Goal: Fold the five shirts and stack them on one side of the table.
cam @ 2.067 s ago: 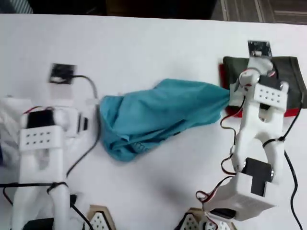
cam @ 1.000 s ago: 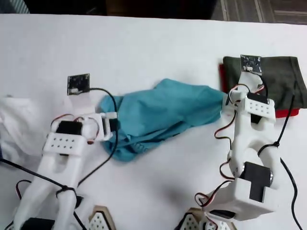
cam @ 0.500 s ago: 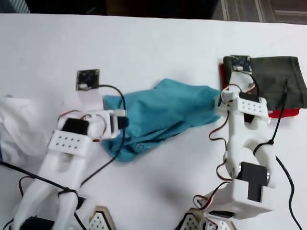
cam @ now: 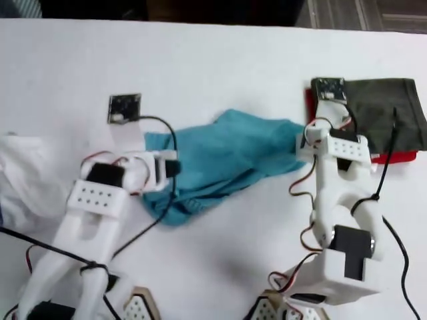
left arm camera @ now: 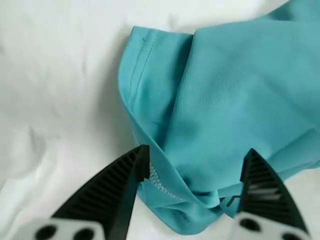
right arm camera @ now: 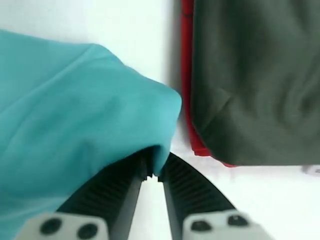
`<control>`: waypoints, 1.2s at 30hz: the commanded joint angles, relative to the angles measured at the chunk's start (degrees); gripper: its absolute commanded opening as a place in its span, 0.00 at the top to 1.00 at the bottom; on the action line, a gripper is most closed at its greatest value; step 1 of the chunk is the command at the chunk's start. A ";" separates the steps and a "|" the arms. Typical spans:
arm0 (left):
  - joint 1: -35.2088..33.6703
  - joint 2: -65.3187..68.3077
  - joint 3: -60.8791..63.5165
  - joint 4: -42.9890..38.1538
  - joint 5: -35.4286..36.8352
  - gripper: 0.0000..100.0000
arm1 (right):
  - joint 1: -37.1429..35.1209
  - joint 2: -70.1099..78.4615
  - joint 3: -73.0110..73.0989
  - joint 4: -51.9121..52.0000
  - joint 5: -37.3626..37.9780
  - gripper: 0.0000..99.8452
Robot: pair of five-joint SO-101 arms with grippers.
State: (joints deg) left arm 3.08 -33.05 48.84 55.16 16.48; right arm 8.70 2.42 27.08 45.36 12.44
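A crumpled teal shirt (cam: 223,160) lies across the middle of the table. My right gripper (right arm camera: 156,169) is shut on its right-hand corner (right arm camera: 165,107), close to the stack; in the high view this gripper (cam: 305,145) sits at the shirt's right end. My left gripper (left arm camera: 195,172) hangs open over the shirt's hemmed left end (left arm camera: 150,125), one finger (left arm camera: 125,182) on each side of a fold. From above, the left gripper (cam: 164,170) is at the shirt's left edge.
A folded dark green shirt (cam: 387,110) rests on a red one (cam: 397,158) at the right side, next to the right arm. A white shirt (cam: 23,177) is bunched at the left edge. Cables trail from both arms.
My left arm has swung in from the far left to the teal shirt's left end. My right arm has shifted a little left, the shirt's corner still in it.
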 commanded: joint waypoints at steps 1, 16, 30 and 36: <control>0.79 -0.97 -2.15 0.62 0.18 0.69 | -0.48 -3.12 -0.35 -0.75 -0.35 0.98; 0.35 -1.32 6.73 -0.53 -5.63 0.75 | -0.48 -3.12 -0.35 -0.75 -0.35 0.98; -10.81 -1.41 -2.59 -6.33 -6.07 0.97 | -1.01 -4.88 -2.99 1.01 -0.44 0.98; -9.32 -1.23 -20.35 7.12 -16.00 0.97 | -1.19 -9.27 -16.44 10.51 -0.44 0.98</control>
State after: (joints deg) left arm -6.59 -33.05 37.93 56.84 4.44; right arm 8.00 -1.89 18.55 51.87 12.44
